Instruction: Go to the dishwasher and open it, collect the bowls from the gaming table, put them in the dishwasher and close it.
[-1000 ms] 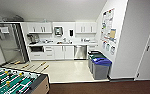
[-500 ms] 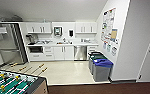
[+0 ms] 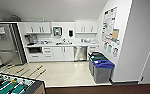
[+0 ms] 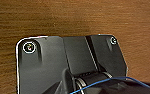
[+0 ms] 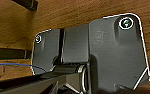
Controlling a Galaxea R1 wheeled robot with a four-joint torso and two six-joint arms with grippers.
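Bright, evenly lit kitchenette; soft blur throughout, edges perhaps slightly bowed.

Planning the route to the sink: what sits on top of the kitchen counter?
On the counter: a dark coffee machine, a faucet and small blurred items I cannot identify. The dishwasher below is closed, its inside hidden.

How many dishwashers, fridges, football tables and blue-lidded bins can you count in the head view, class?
Dishwasher: 1
Fridge: 1
Football table: 1
Blue-lidded bin: 1
Total: 4
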